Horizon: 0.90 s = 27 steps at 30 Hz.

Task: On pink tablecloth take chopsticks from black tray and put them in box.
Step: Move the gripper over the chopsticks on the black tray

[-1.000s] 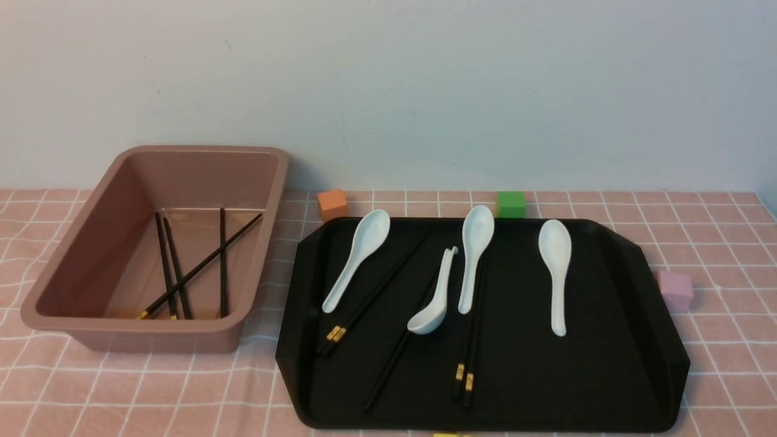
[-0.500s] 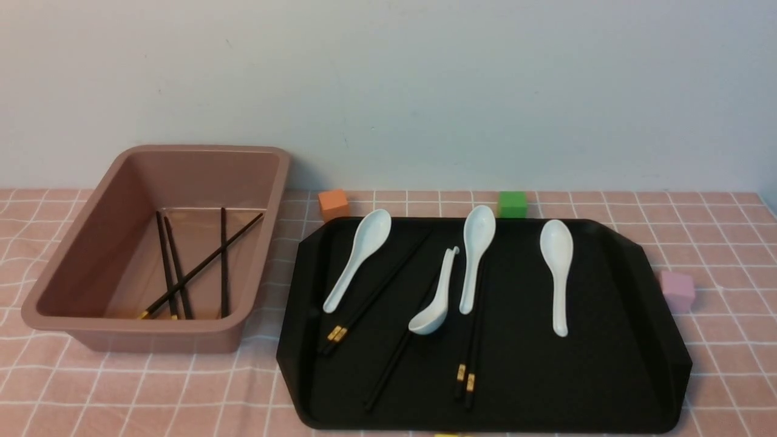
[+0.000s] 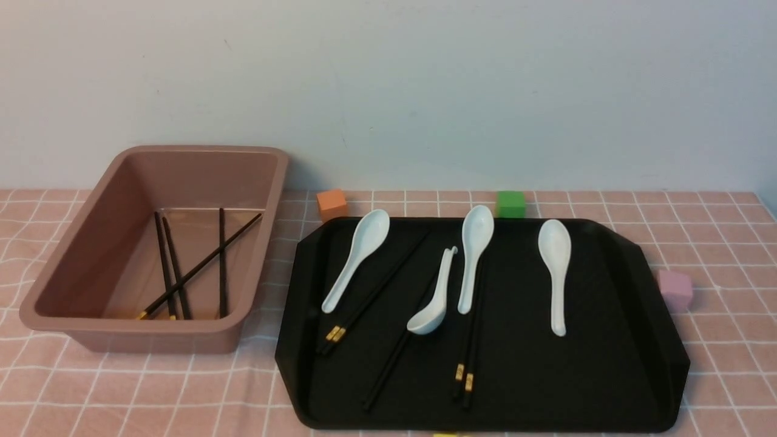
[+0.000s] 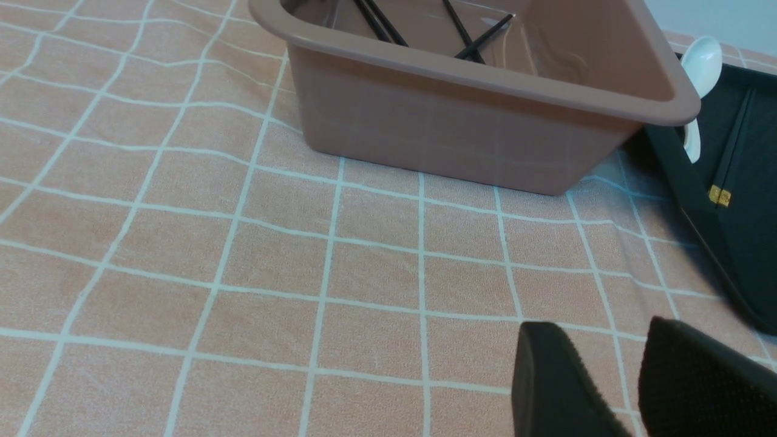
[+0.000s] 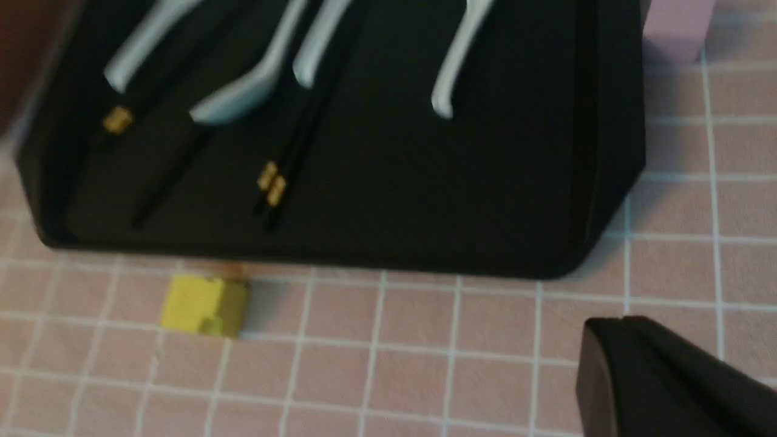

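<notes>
Though a second on, chopsticks [image 3: 460, 372] unmoved on black tray [image 3: 607, 364].

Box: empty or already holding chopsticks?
Not empty. The box holds four chopsticks on its floor, one lying diagonally across the other three.

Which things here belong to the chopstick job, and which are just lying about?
Job: black tray, chopsticks on it, box, chopsticks already inside, pink tablecloth.
Lying about: white spoons, orange cube, green cube, pink cube, yellow cube.
</notes>
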{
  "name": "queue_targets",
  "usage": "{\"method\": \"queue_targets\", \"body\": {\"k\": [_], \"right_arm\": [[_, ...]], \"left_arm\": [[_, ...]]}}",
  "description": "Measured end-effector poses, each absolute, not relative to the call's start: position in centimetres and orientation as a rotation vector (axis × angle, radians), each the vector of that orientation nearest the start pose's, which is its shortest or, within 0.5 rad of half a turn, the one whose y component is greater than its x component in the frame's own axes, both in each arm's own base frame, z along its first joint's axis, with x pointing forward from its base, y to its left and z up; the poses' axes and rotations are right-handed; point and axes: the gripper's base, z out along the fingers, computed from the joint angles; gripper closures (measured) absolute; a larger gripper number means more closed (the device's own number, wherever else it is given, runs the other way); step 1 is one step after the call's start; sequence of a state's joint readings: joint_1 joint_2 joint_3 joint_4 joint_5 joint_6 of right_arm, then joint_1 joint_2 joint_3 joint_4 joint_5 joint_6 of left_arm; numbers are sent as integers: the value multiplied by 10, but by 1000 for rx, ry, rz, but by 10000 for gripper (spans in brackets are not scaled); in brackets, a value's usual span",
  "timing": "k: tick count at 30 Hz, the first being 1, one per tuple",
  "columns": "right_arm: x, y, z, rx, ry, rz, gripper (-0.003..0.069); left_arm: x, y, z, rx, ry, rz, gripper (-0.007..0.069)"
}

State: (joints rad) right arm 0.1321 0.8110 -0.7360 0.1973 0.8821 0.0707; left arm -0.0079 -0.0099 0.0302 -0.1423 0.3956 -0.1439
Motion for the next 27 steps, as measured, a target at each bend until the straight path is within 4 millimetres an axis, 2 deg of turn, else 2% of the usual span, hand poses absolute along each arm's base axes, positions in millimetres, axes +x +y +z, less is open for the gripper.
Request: {"method": "queue_targets", "body": {"k": [1, 2, 4, 7, 10, 13, 15, 18, 20, 22, 27], "right_arm": [[147, 33, 308, 7, 2486, 325, 658], [166, 37, 305, -2, 2564, 318, 659], [189, 44, 298, -24, 2652, 320, 659], [221, 68, 284, -103, 2746, 347, 659], [248, 114, 269, -214, 2797, 376, 656], [266, 162, 249, -282, 2841, 328, 637], [281, 195, 237, -282, 2856, 264, 596], [300, 223, 215, -252, 2887, 152, 515], [306, 231, 211, -245, 2893, 125, 474], [318, 239, 198, -217, 2920, 77, 387], [324, 243, 191, -201, 2930, 67, 293]], "left_arm": [[52, -5, 168, -217, 1890, -244, 386], [52, -5, 168, -217, 1890, -244, 386], [52, -5, 168, -217, 1890, -244, 386], [52, -5, 168, -217, 1890, -244, 386], [52, -5, 168, -217, 1890, -244, 386], [52, -5, 168, -217, 1890, -244, 386], [52, -5, 168, -217, 1890, -244, 386], [52, -5, 168, -217, 1890, -244, 386], [52, -5, 168, -217, 1890, -244, 386], [52, -5, 168, -217, 1890, -244, 386], [52, -5, 168, -217, 1890, -244, 386]]}}
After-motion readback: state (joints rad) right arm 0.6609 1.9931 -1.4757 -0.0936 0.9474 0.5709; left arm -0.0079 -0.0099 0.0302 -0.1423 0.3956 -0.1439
